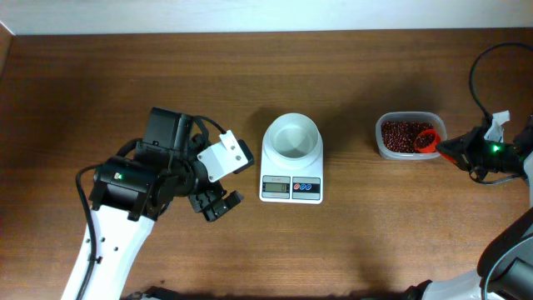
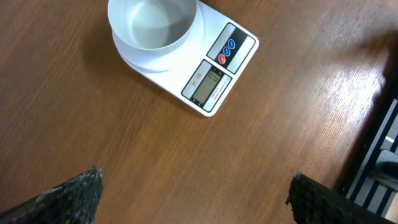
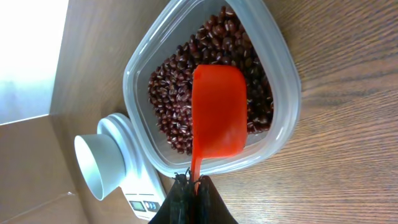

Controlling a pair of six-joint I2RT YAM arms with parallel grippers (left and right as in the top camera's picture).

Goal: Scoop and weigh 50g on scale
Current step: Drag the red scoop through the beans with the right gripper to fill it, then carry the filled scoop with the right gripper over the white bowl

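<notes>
The white scale [image 1: 291, 185] stands mid-table with a round white bowl [image 1: 291, 136] on it, and the bowl looks empty. The scale [image 2: 214, 68] and bowl [image 2: 152, 23] also show in the left wrist view, and again as scale [image 3: 142, 199] and bowl [image 3: 99, 167] in the right wrist view. My left gripper [image 1: 215, 203] hovers open over bare wood left of the scale, its fingertips [image 2: 81, 186] wide apart. My right gripper [image 3: 192, 182] is shut on the handle of a red scoop [image 3: 217, 118], whose cup hangs over the red beans [image 3: 180, 93] in the clear tub [image 1: 410, 136].
The table's far edge runs along the top of the overhead view. A black cable [image 1: 476, 75] loops above the right arm. A dark slatted frame [image 2: 379, 155] lies at the right of the left wrist view.
</notes>
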